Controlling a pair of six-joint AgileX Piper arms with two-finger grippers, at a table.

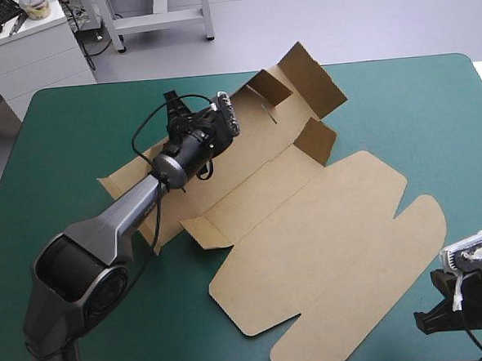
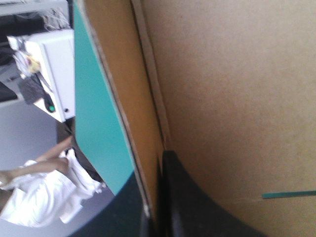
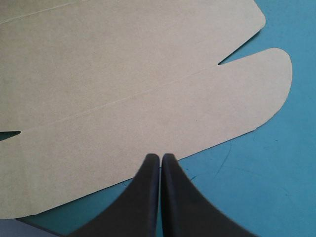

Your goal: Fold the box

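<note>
The brown box [image 1: 309, 225] lies as a cut sheet across the middle of the teal-green table, its wide lid panel flat toward the near right. Flaps [image 1: 300, 79] stand raised at the far end. My left gripper [image 1: 184, 118] reaches over the sheet's far left side. In the left wrist view it [image 2: 154, 217] is shut on the box, a thin board edge [image 2: 143, 148] passing between the black fingers. My right gripper [image 1: 433, 316] sits at the near right corner, shut with nothing in it. Its tips [image 3: 161, 159] hang above the table beside the lid's rounded outer flap [image 3: 197, 113].
Bare teal-green cover [image 1: 416, 104] lies to the far right of the box and along the near left [image 1: 184, 315]. A white cabinet [image 1: 28, 46] stands beyond the far left corner of the table.
</note>
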